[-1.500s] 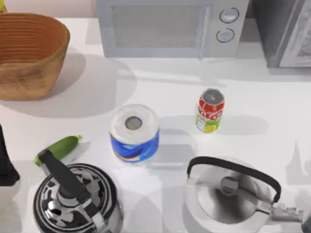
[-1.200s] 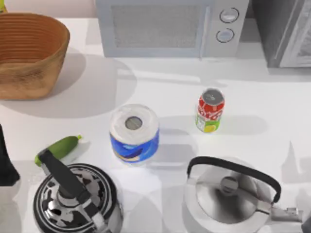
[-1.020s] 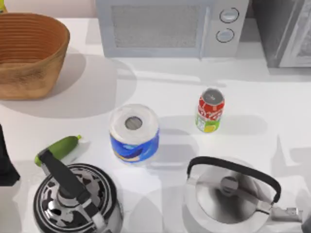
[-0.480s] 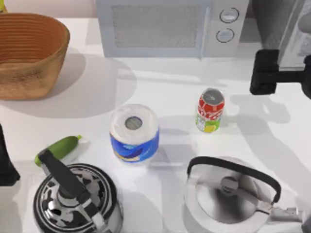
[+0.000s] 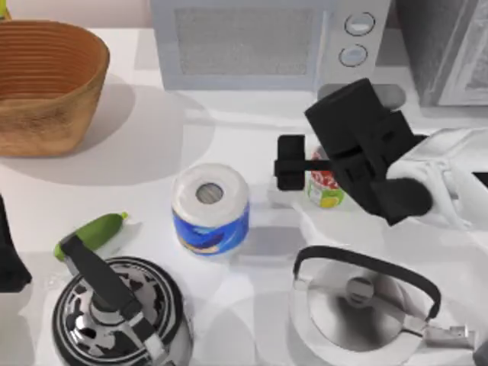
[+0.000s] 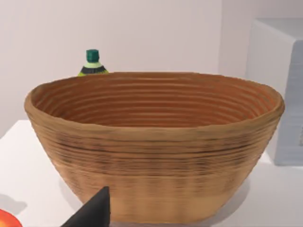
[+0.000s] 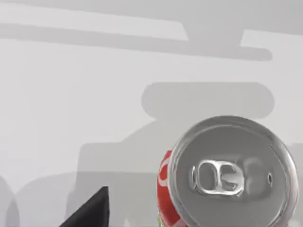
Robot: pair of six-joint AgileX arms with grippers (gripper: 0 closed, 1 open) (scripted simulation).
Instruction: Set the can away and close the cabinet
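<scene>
Slim red drink can with silver top (image 5: 326, 191) stands upright directly beneath the right gripper (image 5: 305, 164), jaw opening unclear, nothing visibly held; left arm far off.

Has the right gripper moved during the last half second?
Yes. The right gripper moved leftward and away from the microwave, now beside the can.

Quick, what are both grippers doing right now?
Left gripper: parked at the table's left edge near the basket; state cannot be told.
Right gripper: above the can, not holding it; open or closed cannot be told.
</scene>
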